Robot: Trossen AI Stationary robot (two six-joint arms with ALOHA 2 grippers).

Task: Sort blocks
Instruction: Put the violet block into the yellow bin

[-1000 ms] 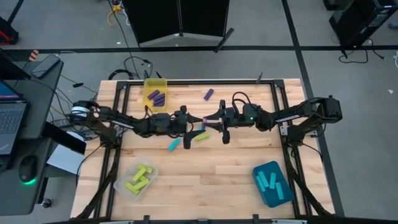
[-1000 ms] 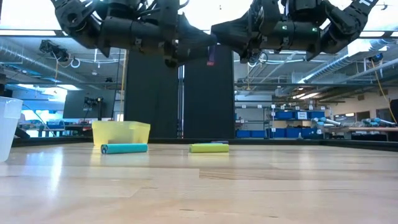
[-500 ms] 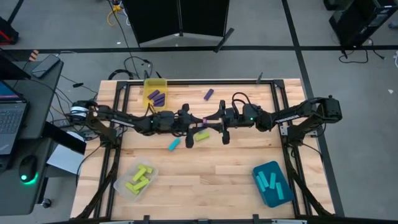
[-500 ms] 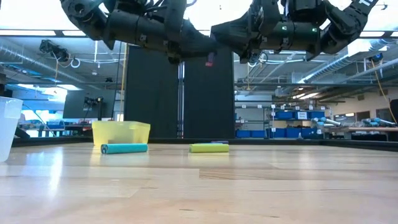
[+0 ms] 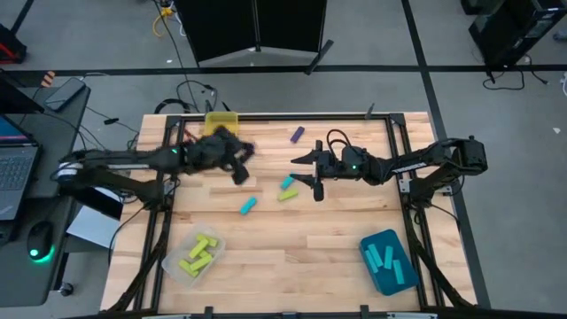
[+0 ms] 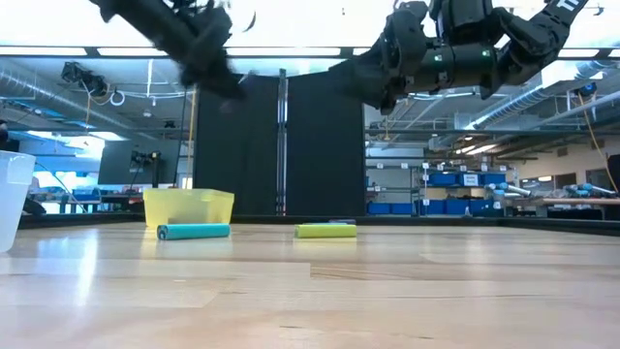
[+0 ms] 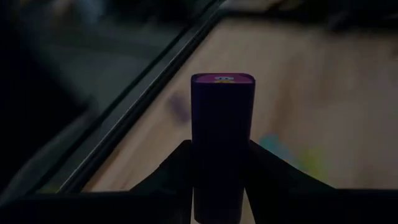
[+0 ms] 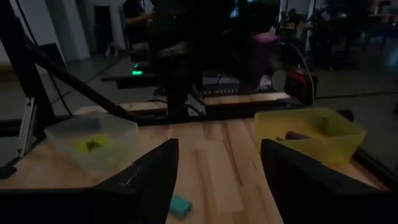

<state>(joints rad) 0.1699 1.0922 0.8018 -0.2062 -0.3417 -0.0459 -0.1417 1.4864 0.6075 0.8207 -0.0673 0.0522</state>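
Note:
My left gripper [image 5: 239, 171] hangs above the table's far left part, near the yellow bin [image 5: 221, 124], and is shut on a purple block [image 7: 222, 118]. My right gripper [image 5: 307, 174] hovers open over the table's middle with nothing between its fingers. Below it a cyan block [image 5: 288, 182] and a yellow-green block [image 5: 286, 195] lie flat on the wood. Another cyan block [image 5: 248, 206] lies to their left. A purple block [image 5: 297, 135] lies near the far edge. My left gripper pinches the purple block between its two fingers, on two opposite sides near its middle. The block lies crosswise to the fingers and sticks out above and below them. It is lifted clear of the table.
The yellow bin [image 8: 323, 140] holds purple blocks. A clear bin [image 5: 193, 257] with yellow-green blocks stands at the near left, and a teal bin [image 5: 388, 261] with cyan blocks at the near right. Bare wood lies between those two bins.
The two grippers met over the table's middle with the purple block between them. My right gripper has let go of it and stayed in place. My left gripper has swung with the block toward the table's left, toward the yellow bin.

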